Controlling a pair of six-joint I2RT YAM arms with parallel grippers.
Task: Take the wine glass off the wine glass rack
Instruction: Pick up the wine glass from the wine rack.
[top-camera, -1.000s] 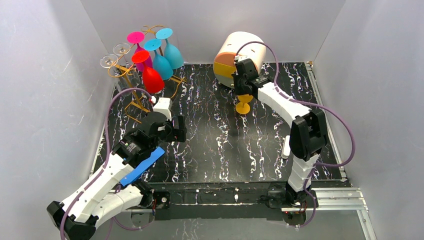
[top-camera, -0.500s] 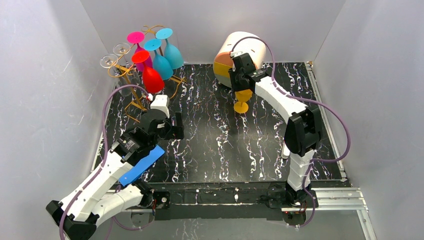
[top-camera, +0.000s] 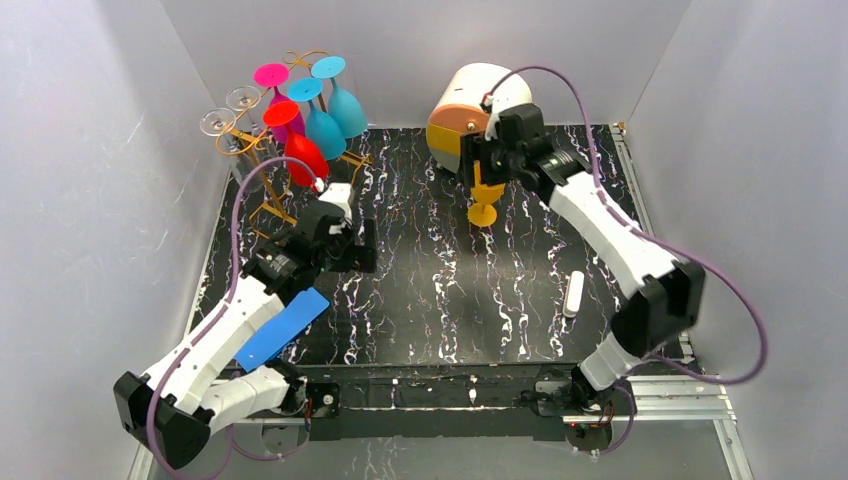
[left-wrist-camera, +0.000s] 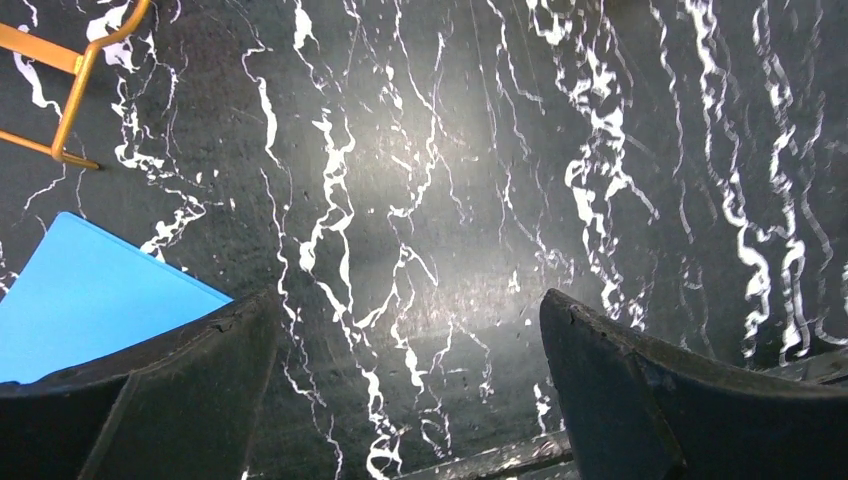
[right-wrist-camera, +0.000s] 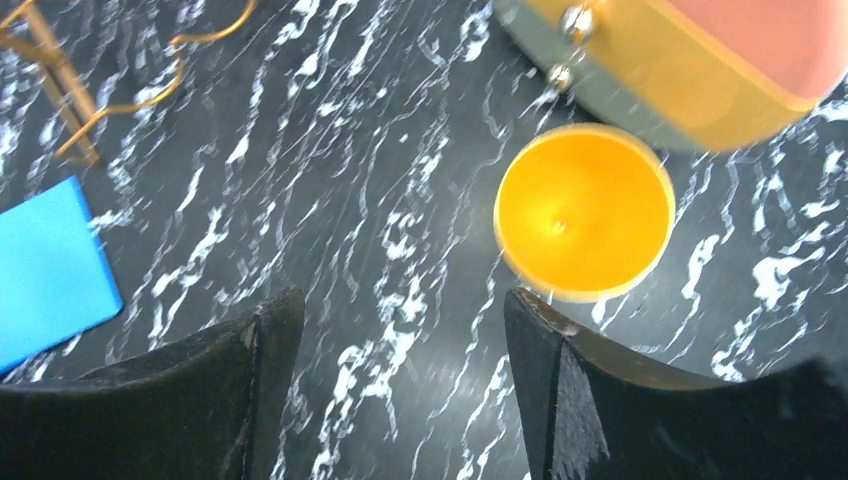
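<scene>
The gold wire wine glass rack (top-camera: 262, 160) stands at the far left with several glasses hanging from it: pink, teal, red (top-camera: 303, 155) and clear. A yellow wine glass (top-camera: 485, 203) stands on the black marbled table, away from the rack and right in front of the round box. In the right wrist view it is a yellow disc (right-wrist-camera: 585, 212) just beyond the right fingertip. My right gripper (top-camera: 489, 168) (right-wrist-camera: 400, 310) hovers over it, open and holding nothing. My left gripper (top-camera: 352, 248) (left-wrist-camera: 410, 310) is wide open over bare table, near the rack's base wire (left-wrist-camera: 70, 95).
A round cream-and-orange drawer box (top-camera: 470, 120) (right-wrist-camera: 700, 70) lies on its side at the back. A blue card (top-camera: 283, 328) (left-wrist-camera: 90, 290) lies front left under the left arm. A small white object (top-camera: 573, 294) lies at the right. Grey walls enclose the table.
The right gripper has opened and let go of the yellow glass, which now stands alone; its arm swung out to the right. The left arm edged forward and right.
</scene>
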